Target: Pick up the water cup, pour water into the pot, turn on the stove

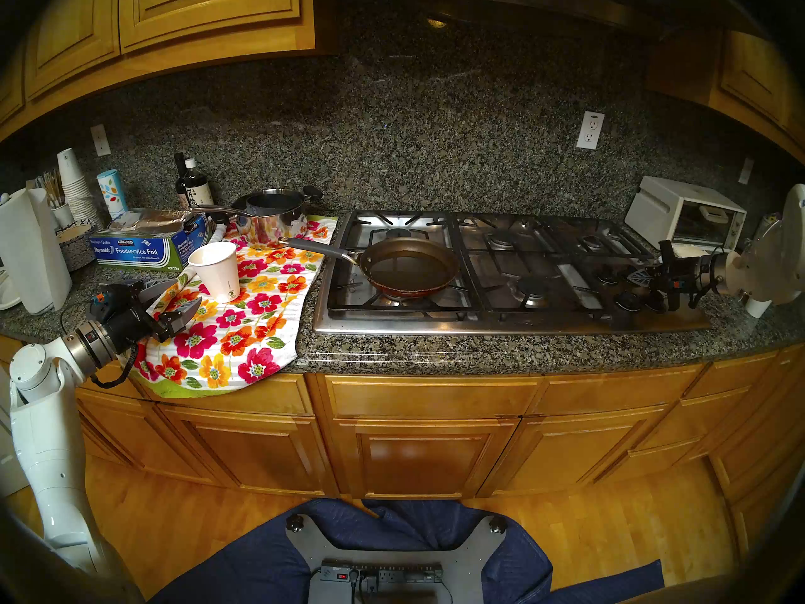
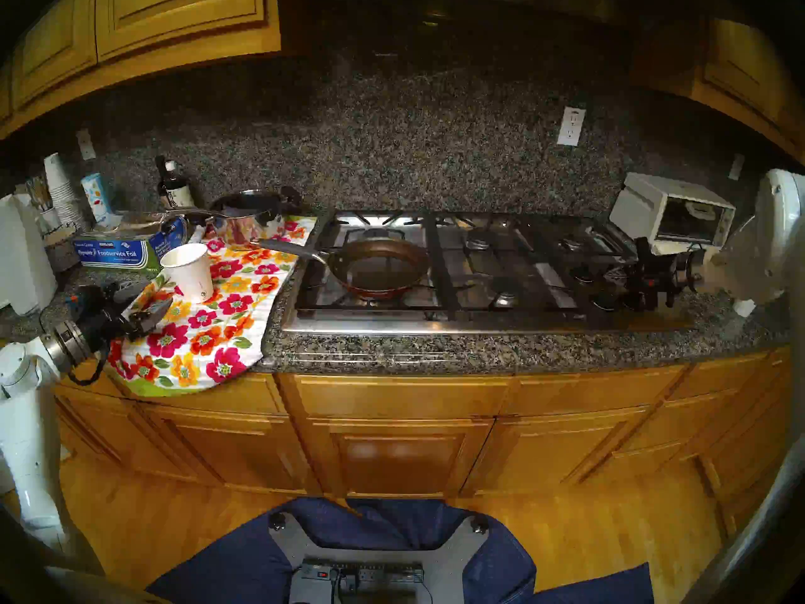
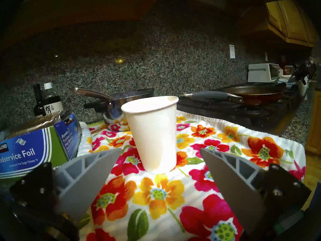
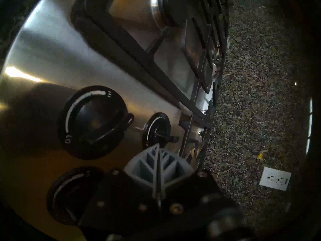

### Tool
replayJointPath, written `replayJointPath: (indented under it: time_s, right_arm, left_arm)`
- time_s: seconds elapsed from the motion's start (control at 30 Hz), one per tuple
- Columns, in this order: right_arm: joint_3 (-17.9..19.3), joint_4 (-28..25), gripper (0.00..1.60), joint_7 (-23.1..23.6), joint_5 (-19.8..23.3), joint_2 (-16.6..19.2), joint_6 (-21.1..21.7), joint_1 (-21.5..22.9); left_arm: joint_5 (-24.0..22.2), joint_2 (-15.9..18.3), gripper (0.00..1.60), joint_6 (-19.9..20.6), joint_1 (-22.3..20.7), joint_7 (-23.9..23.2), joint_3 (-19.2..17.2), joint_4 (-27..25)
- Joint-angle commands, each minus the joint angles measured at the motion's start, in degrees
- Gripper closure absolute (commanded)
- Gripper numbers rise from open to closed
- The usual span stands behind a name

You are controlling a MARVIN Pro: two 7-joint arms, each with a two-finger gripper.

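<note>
The water cup (image 1: 216, 269) (image 2: 189, 272) (image 3: 152, 136), white paper with a small green logo low on its side, stands upright on a floral towel (image 1: 244, 324). My left gripper (image 1: 183, 296) (image 3: 160, 149) is open just in front of it, one finger on each side and neither touching. The pot (image 1: 409, 265) (image 2: 379, 267) (image 3: 251, 92), a brown frying pan with a grey handle, sits on the front left burner of the stove (image 1: 501, 324) (image 4: 60, 61). My right gripper (image 1: 629, 276) (image 4: 158, 145) is shut and empty, its tips beside a black knob (image 4: 156, 129).
A steel saucepan (image 1: 274, 219) stands behind the cup, and a foil box (image 1: 143, 245) lies to its left. Bottles (image 1: 191, 184), a cup stack (image 1: 74, 184) and a paper towel roll (image 1: 30, 250) crowd the far left. A white toaster oven (image 1: 684, 213) stands right of the stove.
</note>
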Motion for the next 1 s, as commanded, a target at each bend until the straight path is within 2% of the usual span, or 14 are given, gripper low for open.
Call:
replayJointPath:
  time_s: [0.0, 0.27, 0.63, 0.8, 0.97]
  right_arm:
    - [1.5, 2.1, 1.6, -0.2, 0.6, 0.4, 0.1, 0.2]
    - [2.5, 1.1, 1.6, -0.5, -0.4, 1.3, 0.1, -0.7]
    - [3.8, 2.4, 1.6, -0.4, -0.5, 2.5, 0.1, -2.5]
    - [5.0, 4.1, 1.6, -2.9, -2.1, 3.0, 0.1, -4.0]
    - [7.3, 7.8, 1.6, -9.0, -6.6, 3.9, 0.7, -7.3]
  left_arm:
    - [-0.8, 0.7, 0.0, 0.1, -1.4, 0.1, -0.6, -1.3]
    - [-0.8, 0.6, 0.0, 0.2, -1.4, 0.1, -0.6, -1.4]
    - [-0.8, 0.6, 0.0, 0.2, -1.4, 0.1, -0.6, -1.4]
    - [-0.8, 0.7, 0.0, 0.1, -1.4, 0.1, -0.6, -1.3]
    - [-0.7, 0.7, 0.0, 0.1, -1.4, 0.1, -0.6, -1.3]
